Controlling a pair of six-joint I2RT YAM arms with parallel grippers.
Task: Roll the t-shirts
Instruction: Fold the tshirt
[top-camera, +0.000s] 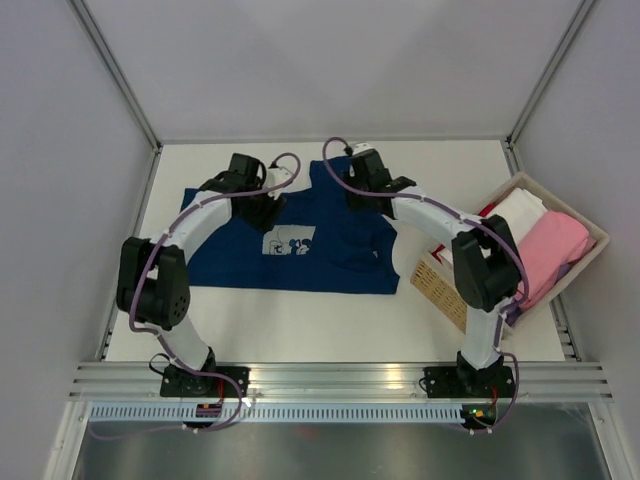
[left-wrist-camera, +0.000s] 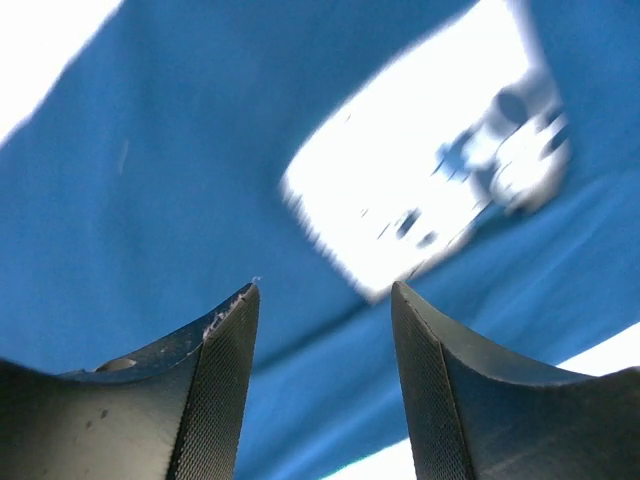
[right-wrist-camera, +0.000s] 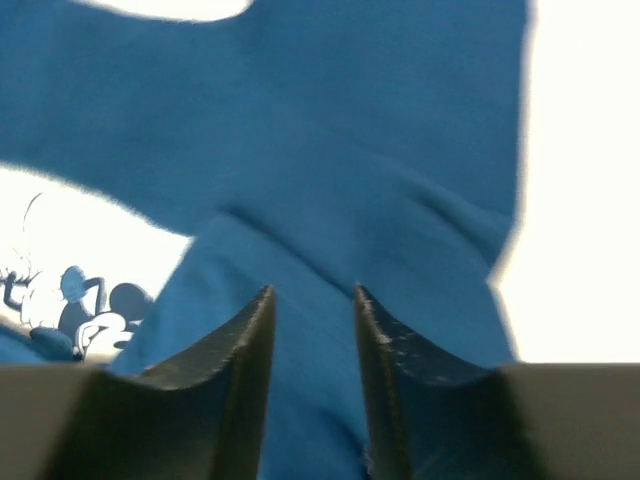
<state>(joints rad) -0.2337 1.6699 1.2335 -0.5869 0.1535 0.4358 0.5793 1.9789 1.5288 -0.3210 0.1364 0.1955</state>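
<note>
A navy blue t-shirt (top-camera: 300, 265) lies spread flat on the white table, its white-and-pale-blue chest print (top-camera: 288, 241) facing up. My left gripper (top-camera: 262, 207) hovers over the shirt's far left part. In the left wrist view it (left-wrist-camera: 324, 290) stands open, with only blue cloth (left-wrist-camera: 150, 200) and the print (left-wrist-camera: 430, 190) showing beyond the fingers. My right gripper (top-camera: 362, 195) is over the far right part. In the right wrist view its jaws (right-wrist-camera: 314, 290) stand apart just above wrinkled cloth (right-wrist-camera: 350, 150), gripping nothing.
A beige basket (top-camera: 592, 228) stands at the table's right edge, holding a folded pink shirt (top-camera: 548, 250) and a white one (top-camera: 518, 212). Its side is woven. Grey walls and metal rails frame the table.
</note>
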